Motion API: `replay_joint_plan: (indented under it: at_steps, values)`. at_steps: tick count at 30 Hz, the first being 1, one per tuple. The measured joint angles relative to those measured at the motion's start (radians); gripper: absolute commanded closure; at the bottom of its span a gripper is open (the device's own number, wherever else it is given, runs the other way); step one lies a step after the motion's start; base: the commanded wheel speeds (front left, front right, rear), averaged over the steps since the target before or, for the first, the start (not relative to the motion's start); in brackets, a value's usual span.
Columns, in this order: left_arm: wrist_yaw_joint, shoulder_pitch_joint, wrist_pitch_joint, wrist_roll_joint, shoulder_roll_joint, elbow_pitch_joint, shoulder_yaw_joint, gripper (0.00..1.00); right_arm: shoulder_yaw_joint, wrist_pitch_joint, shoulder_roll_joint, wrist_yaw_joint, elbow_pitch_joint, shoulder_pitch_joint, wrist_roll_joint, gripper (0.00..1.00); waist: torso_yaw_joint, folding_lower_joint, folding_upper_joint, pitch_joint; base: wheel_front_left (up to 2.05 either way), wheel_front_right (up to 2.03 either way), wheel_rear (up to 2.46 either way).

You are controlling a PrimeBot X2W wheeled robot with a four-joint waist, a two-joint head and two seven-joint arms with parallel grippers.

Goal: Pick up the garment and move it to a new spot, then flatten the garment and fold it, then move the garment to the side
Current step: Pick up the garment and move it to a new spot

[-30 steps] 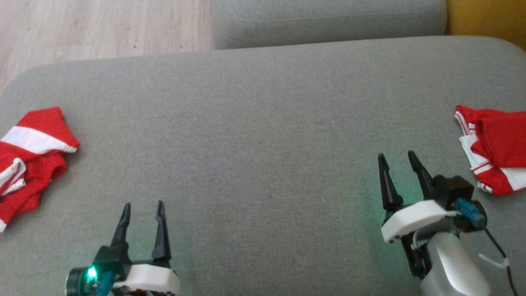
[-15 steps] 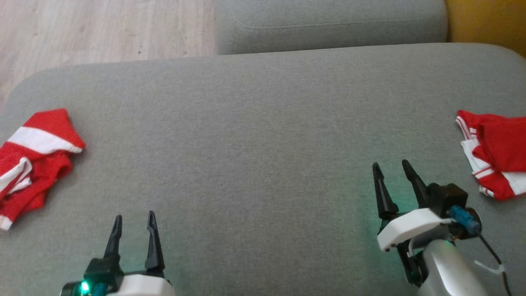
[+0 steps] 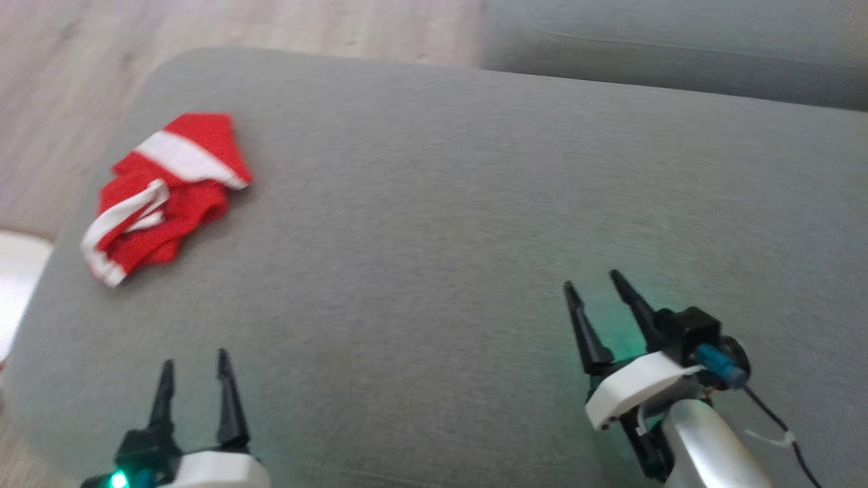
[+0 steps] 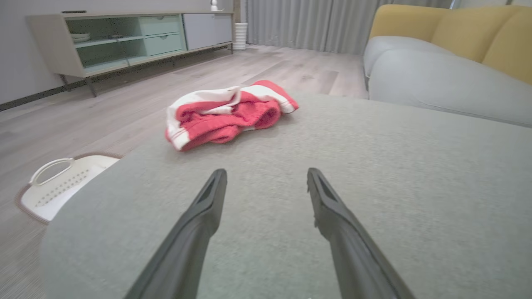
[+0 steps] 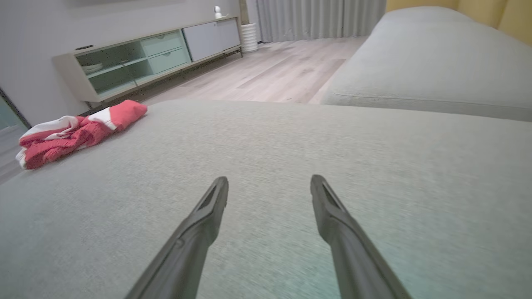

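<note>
A crumpled red garment with white stripes (image 3: 166, 193) lies near the far left edge of the grey cushion (image 3: 434, 224). My left gripper (image 3: 193, 366) hovers open and empty at the cushion's near left, well short of the garment. In the left wrist view the garment (image 4: 226, 113) sits ahead and slightly left of my open left gripper (image 4: 266, 178). My right gripper (image 3: 593, 285) is open and empty over the near right of the cushion. The right wrist view has the garment (image 5: 77, 131) far off to the left of the open right gripper (image 5: 269, 185).
A white laundry basket (image 4: 54, 187) stands on the wood floor by the cushion's left edge. A second grey cushion (image 3: 678, 47) and a yellow sofa back (image 4: 449, 29) lie beyond. A low sideboard (image 4: 124, 39) lines the far wall.
The head camera has swung left, so the left garment now sits further into the picture and the red garment at the right has left it. Both grippers stay open.
</note>
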Motion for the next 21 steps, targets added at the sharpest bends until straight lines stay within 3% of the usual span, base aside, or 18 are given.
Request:
replay_joint_plan:
  at_steps: [7,12,18,21]
  values:
    - [0.019,0.011,0.000,-0.010,0.000,-0.001,0.093,0.00,0.086,0.000,0.000,0.000,-0.001,-0.014,0.015,0.00,0.116,0.0000,0.0000,0.017,0.00,0.00,0.00]
    - [0.011,0.023,0.000,-0.010,0.000,-0.001,0.135,0.00,0.099,0.000,0.000,0.000,0.000,-0.024,0.015,0.00,0.153,0.0000,0.0000,0.038,0.00,0.00,0.00]
    - [-0.035,-0.007,0.000,-0.005,-0.003,0.029,0.204,0.00,0.098,0.000,0.000,0.000,-0.004,-0.060,0.002,0.00,0.151,0.0000,0.0000,0.076,0.00,0.00,0.00]
    - [-0.087,-0.117,0.000,0.016,0.015,0.067,0.260,0.00,0.093,0.000,-0.001,0.000,-0.018,-0.098,-0.026,0.00,0.133,0.0001,0.0000,0.123,0.00,0.00,0.00]
